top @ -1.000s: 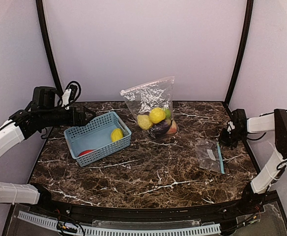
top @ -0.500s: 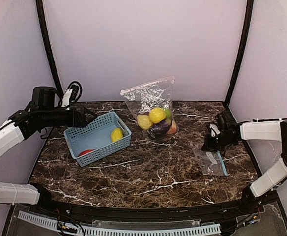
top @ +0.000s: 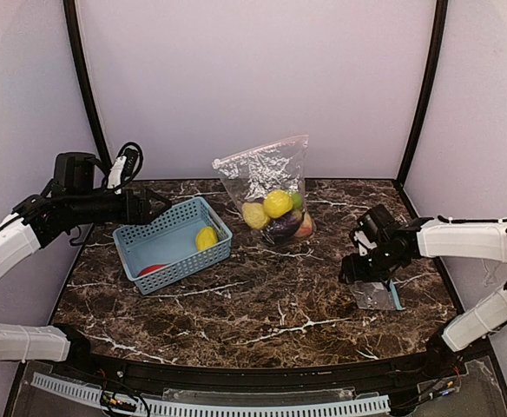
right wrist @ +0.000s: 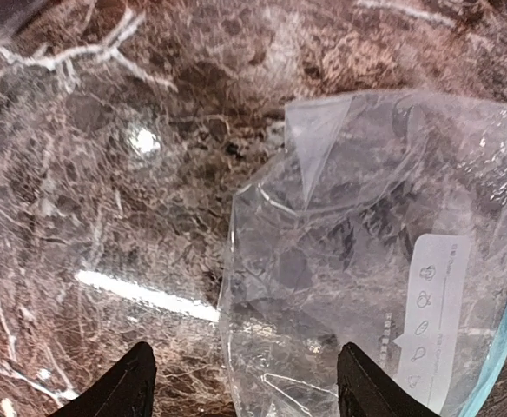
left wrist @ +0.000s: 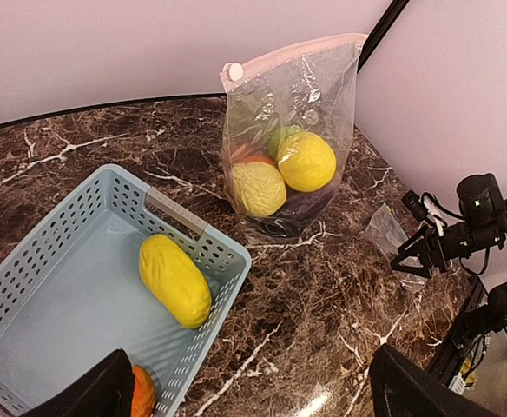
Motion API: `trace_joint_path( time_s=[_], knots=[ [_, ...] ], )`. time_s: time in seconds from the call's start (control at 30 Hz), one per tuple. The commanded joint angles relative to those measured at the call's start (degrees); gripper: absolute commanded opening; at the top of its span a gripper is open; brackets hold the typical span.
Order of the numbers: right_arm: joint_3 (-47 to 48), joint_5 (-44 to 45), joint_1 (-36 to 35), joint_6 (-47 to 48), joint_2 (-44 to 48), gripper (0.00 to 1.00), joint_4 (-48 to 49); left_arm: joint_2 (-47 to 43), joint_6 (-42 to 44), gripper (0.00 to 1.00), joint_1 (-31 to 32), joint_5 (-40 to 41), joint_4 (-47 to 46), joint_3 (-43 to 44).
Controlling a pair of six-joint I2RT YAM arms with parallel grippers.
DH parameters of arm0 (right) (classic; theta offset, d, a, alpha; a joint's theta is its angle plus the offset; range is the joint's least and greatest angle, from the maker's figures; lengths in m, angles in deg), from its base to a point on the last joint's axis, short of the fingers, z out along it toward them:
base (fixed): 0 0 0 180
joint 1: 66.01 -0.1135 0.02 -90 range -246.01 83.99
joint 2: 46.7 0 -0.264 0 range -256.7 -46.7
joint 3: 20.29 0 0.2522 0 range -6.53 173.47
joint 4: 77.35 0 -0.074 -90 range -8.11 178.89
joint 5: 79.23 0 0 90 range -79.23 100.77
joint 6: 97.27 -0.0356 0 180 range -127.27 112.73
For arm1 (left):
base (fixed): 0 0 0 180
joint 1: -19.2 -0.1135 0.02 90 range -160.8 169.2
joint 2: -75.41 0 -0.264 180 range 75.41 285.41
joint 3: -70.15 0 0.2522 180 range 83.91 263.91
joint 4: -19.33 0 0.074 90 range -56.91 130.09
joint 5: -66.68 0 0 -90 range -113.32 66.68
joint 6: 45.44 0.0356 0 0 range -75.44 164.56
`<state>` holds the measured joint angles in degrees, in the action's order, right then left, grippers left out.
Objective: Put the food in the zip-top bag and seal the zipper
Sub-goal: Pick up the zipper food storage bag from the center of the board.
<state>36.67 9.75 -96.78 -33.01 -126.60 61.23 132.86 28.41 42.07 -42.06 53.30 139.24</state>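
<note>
A clear zip-top bag (top: 271, 182) with a pink zipper stands upright at the back middle, holding yellow lemons (top: 277, 203), a green piece and a purple piece of food. In the left wrist view the same bag (left wrist: 323, 87) shows its lemons (left wrist: 306, 161). A yellow lemon (top: 206, 237) and a red-orange piece (top: 152, 269) lie in the light-blue basket (top: 184, 266). My left gripper (top: 156, 207) hangs open above the basket's far-left corner, empty. My right gripper (top: 358, 268) is open just over the left edge of a flat empty bag (top: 378, 294) with a blue zipper.
In the right wrist view the flat bag (right wrist: 384, 261) lies crumpled on the marble between the open gripper (right wrist: 252, 382). The left wrist view looks down past its open gripper (left wrist: 253, 391) at the basket wall (left wrist: 210, 347), the lemon (left wrist: 174, 280) and the orange piece (left wrist: 141, 391).
My right arm has swung left and down from the table's right edge to over the flat bag, and its jaws have gone from shut to open. The left arm has stayed put.
</note>
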Motion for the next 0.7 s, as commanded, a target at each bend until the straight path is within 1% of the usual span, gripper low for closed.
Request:
trace_joint_path(
  time_s=[0.0, 0.1, 0.13, 0.2, 0.3, 0.37, 0.4, 0.53, 0.67],
  knots=[
    [2.0, 7.4, -3.3, -0.6, -4.3, 0.69, -3.1, -1.7, -0.5, 0.95, 0.0, -0.9, 0.2, -0.8],
    [3.4, 12.5, -4.6, -1.7, -6.7, 0.64, -4.8, -1.8, -0.5, 0.95, 0.0, -0.7, 0.8, -0.6],
    [3.8, 14.0, -5.0, -2.1, -7.4, 0.59, -5.1, -1.8, -0.5, 0.95, 0.0, -0.7, 0.9, -0.6],
    [4.4, 15.9, -5.7, -2.4, -8.0, 0.46, -5.2, -1.8, -0.5, 0.95, 0.0, -1.0, 1.0, -0.5],
    [4.9, 16.7, -6.3, -1.9, -7.5, 0.20, -4.3, -1.6, -0.5, 0.95, 0.0, -1.1, 1.2, -0.1],
    [4.7, 15.4, -6.3, -0.6, -6.4, 0.06, -2.7, -1.5, -0.7, 0.95, 0.0, -1.4, 1.2, 0.1],
    [4.4, 14.2, -6.3, 0.4, -5.6, 0.01, -1.6, -1.5, -1.0, 0.95, 0.0, -1.7, 1.1, 0.1],
    [3.5, 8.5, -6.4, 4.5, -0.7, 0.00, 2.6, -1.2, -3.4, 0.95, 0.0, -3.4, -0.1, -0.3],
    [2.3, 0.2, -6.9, 8.9, 6.5, 0.00, 7.3, -1.0, -8.9, 0.94, 0.0, -6.7, -3.4, -2.1]
  ],
)
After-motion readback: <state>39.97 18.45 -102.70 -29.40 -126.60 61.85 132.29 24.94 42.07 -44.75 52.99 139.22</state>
